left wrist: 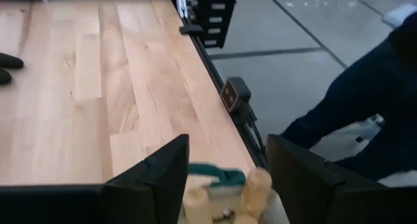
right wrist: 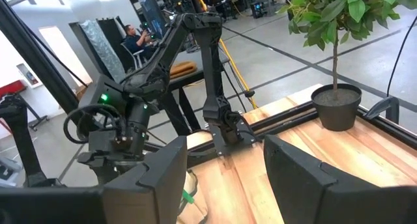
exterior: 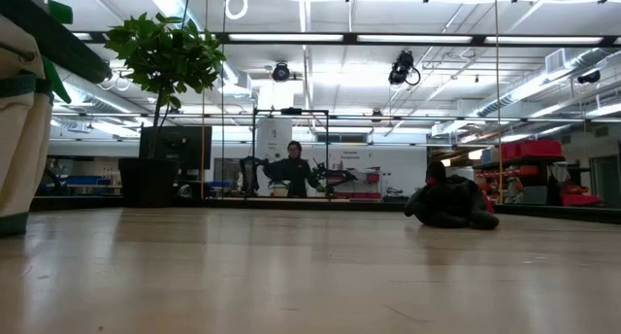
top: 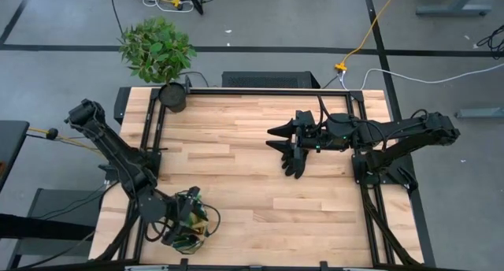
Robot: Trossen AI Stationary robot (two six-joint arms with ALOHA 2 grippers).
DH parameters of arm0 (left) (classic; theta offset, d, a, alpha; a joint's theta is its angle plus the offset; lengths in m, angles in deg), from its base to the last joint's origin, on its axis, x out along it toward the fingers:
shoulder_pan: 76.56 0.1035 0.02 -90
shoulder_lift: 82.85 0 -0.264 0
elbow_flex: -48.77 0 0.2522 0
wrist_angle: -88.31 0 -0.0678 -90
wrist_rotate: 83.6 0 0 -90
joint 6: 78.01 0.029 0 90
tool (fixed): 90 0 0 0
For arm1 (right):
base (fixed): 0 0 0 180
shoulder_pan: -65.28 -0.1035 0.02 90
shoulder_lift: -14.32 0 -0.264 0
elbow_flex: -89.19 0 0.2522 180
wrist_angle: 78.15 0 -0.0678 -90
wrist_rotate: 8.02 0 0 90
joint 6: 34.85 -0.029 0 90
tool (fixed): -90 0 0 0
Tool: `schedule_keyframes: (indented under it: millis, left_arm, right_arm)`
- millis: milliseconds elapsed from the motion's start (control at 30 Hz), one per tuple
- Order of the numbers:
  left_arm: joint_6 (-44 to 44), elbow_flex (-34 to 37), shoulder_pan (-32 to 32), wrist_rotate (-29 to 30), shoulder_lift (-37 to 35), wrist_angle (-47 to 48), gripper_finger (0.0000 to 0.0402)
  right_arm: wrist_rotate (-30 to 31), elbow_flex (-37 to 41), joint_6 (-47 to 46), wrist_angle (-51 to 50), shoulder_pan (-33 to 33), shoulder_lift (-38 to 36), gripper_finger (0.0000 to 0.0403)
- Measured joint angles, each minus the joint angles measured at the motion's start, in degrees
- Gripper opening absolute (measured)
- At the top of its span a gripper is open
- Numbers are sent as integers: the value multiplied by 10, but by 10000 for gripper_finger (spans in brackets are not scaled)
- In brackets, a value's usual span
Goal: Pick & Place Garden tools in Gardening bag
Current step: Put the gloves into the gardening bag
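hovering open over bag [top: 191,221] at near left table corner: left gripper [left wrist: 221,178], empty, wooden handles [left wrist: 257,185] poking up between fingers. glove [top: 295,157] mid-table under right gripper [top: 283,141] (open, empty). probably soft, light, floppy; pinch cuff.

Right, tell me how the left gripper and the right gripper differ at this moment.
The left gripper hangs over the gardening bag at the table's near left corner; the right gripper is out over mid-table beside the black glove. Wooden tool handles show between the left gripper's fingers; nothing lies between the right gripper's. Both are open.
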Motion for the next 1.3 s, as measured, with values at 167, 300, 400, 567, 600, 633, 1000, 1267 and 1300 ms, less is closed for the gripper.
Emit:
schedule_keyframes:
  millis: [167, 300, 400, 567, 600, 633, 1000, 1267, 1300]
  left_arm:
    - [2, -29, 24, -2, -1, 28, 210]
    - [3, -60, 48, -2, -10, 87, 195]
    - [11, -84, 67, -2, -23, 128, 183]
    - [42, -110, 96, -2, -49, 146, 168]
    - [47, -114, 101, -2, -55, 147, 166]
    - [54, -118, 106, -1, -61, 149, 164]
    - [82, -129, 148, 0, -123, 147, 147]
    - [84, -130, 165, 0, -140, 145, 144]
    - [84, -129, 166, 0, -139, 146, 144]
  right_arm:
    - [0, 0, -2, -2, 0, 0, 206]
    - [0, 0, 0, -3, 0, 0, 206]
    - [0, 0, 0, -7, 0, 0, 206]
    - [0, 0, 0, -55, 0, 0, 206]
    - [-1, 0, 0, -65, 0, 0, 206]
    - [-1, 0, 0, -77, 0, 0, 206]
    - [-61, 0, -2, -164, 7, -5, 206]
    - [-108, 0, 11, -204, 56, -34, 206]
    - [-111, 0, 17, -213, 63, -39, 206]
